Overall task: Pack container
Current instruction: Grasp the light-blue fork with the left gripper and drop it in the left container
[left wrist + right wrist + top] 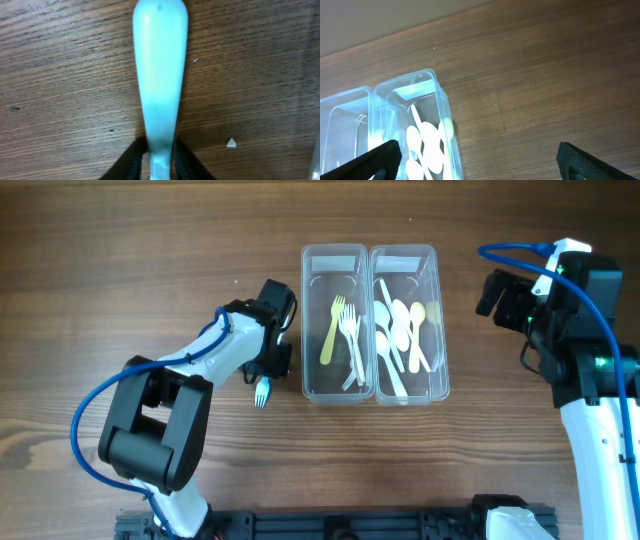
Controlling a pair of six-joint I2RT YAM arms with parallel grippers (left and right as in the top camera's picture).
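Two clear plastic containers stand side by side mid-table. The left container (312,320) holds a yellow fork (331,332) and white forks. The right container (438,320) holds white spoons (398,330); it also shows in the right wrist view (440,100). My left gripper (266,372) is left of the containers, low over the wood, part open around a light blue plastic utensil (262,392) that looks like a fork. In the left wrist view the jaws (160,160) stand either side of its narrow part (160,75). My right gripper (498,292) is open and empty, right of the containers (480,162).
Bare wooden table (120,300) surrounds the containers. A small white chip (230,143) lies on the wood near the left gripper. The right arm's blue cable (600,310) loops above the right side.
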